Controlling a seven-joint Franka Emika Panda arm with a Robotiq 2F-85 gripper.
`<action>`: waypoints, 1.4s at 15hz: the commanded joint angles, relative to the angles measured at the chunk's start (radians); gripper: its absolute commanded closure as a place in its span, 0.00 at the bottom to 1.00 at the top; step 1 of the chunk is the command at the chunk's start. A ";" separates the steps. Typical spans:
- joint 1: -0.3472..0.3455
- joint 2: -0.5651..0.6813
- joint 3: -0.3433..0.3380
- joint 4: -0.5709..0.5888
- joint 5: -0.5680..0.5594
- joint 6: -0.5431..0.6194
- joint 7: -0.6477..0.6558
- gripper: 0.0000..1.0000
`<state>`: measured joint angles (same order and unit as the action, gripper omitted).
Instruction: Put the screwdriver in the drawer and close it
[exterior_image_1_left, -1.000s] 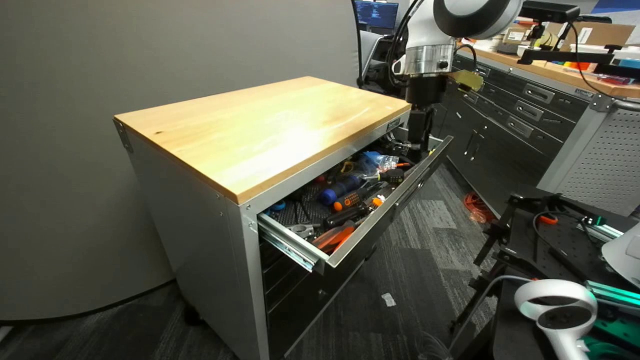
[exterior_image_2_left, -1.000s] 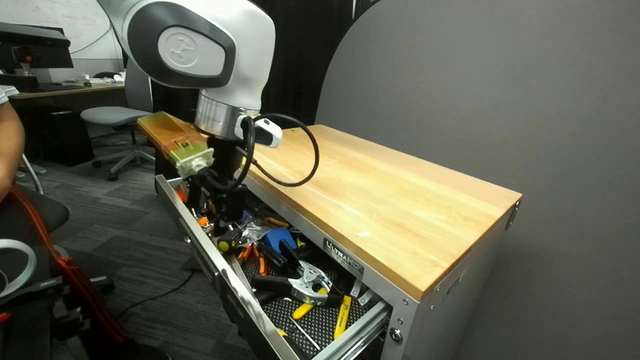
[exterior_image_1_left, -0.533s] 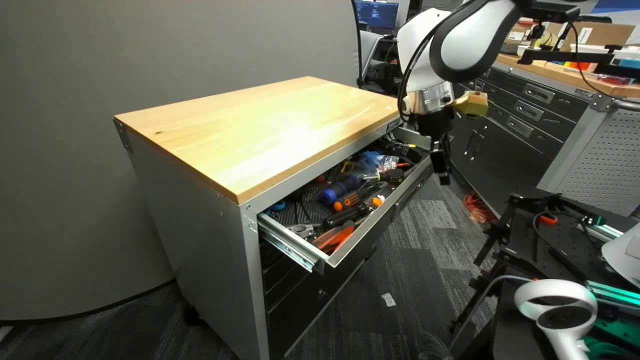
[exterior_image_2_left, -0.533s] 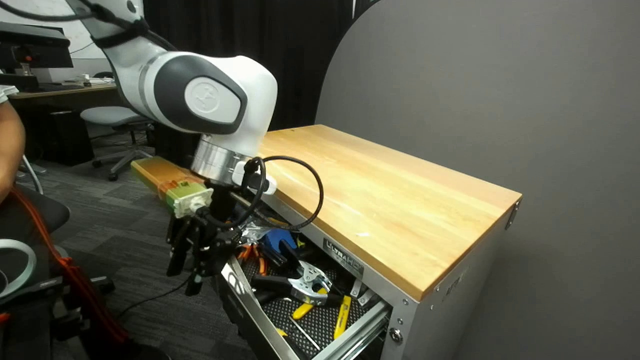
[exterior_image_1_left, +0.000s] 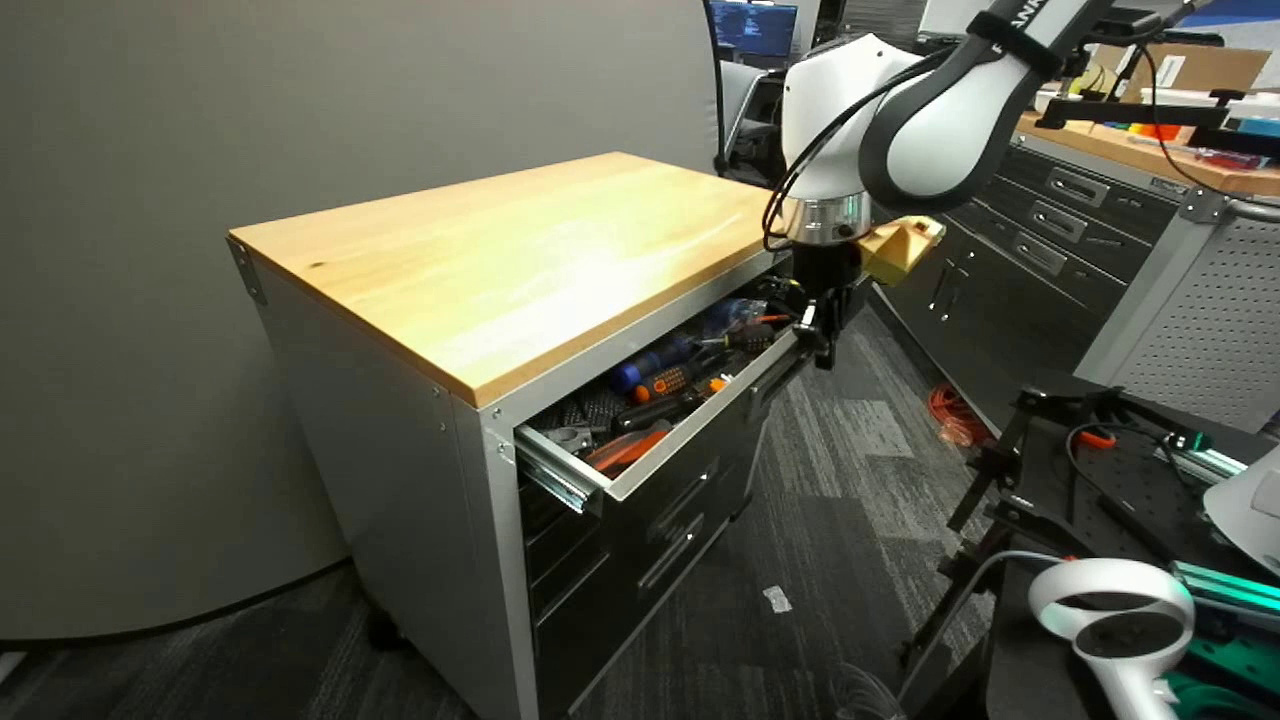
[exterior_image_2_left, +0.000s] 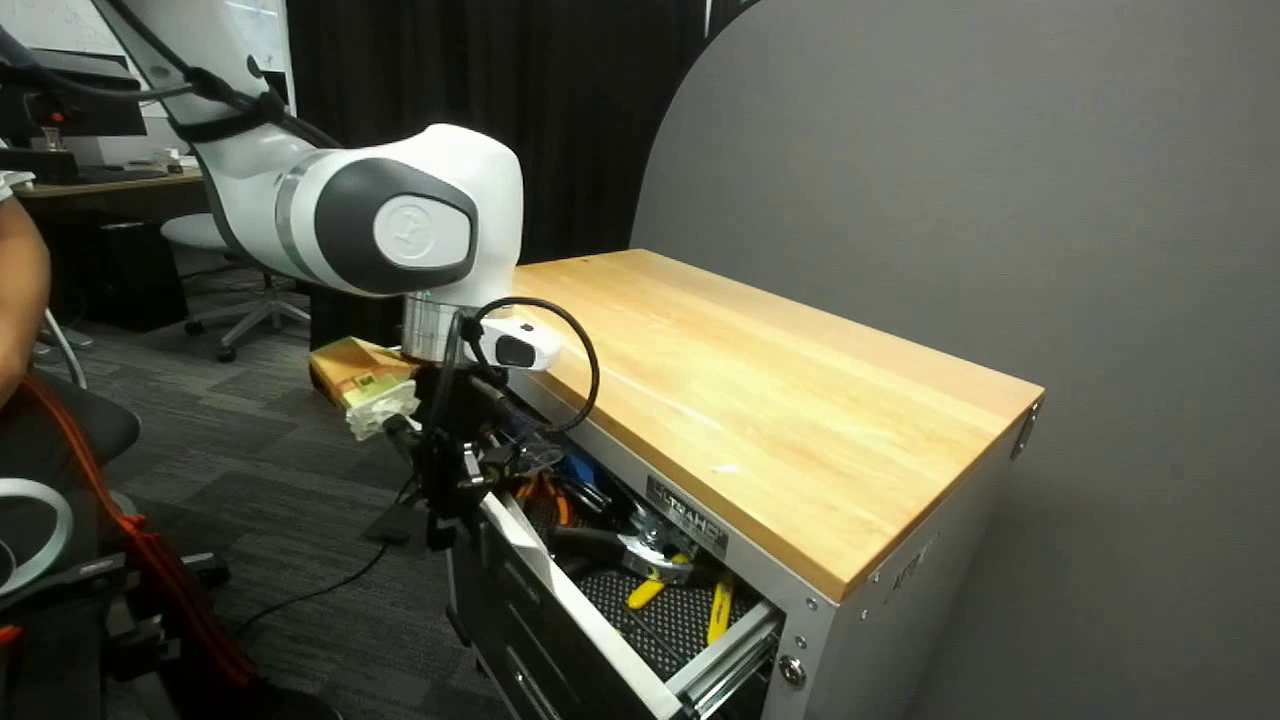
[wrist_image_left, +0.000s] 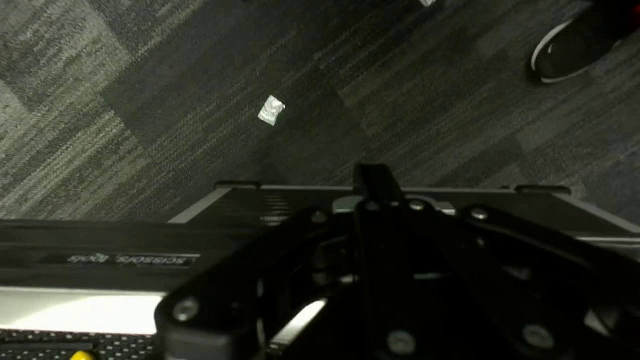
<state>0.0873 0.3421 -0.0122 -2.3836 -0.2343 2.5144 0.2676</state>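
The grey drawer (exterior_image_1_left: 712, 420) of the wood-topped cabinet stands partly out, holding many tools. Among them lies a stubby black screwdriver (exterior_image_1_left: 752, 337), near the drawer's far part; in the exterior view with the arm closest, the arm blocks it. My gripper (exterior_image_1_left: 824, 358) points down just outside the drawer's front, and seems to press on it, though the contact itself is hidden. In the wrist view the fingertips (wrist_image_left: 372, 175) are together with nothing seen between them, beside the drawer's labelled front face (wrist_image_left: 132, 259).
The cabinet's wooden top (exterior_image_2_left: 780, 420) rises behind the drawer. Lower drawers (exterior_image_1_left: 650, 560) sit beneath it. A dark cabinet (exterior_image_1_left: 1040, 215) stands behind the arm. A shoe (wrist_image_left: 565, 52) and a white scrap (wrist_image_left: 271, 110) show on the carpet.
My gripper has come out from above the drawer's inside to its front, and its fingers have come together. The drawer has slid partway into the cabinet.
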 joint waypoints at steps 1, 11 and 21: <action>0.047 0.000 -0.036 0.030 -0.016 0.137 0.106 1.00; 0.213 0.006 -0.248 -0.009 -0.080 0.504 0.305 1.00; 0.234 -0.025 -0.255 -0.039 -0.055 0.488 0.239 0.54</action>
<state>0.3198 0.3154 -0.2642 -2.4230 -0.2868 2.9998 0.5028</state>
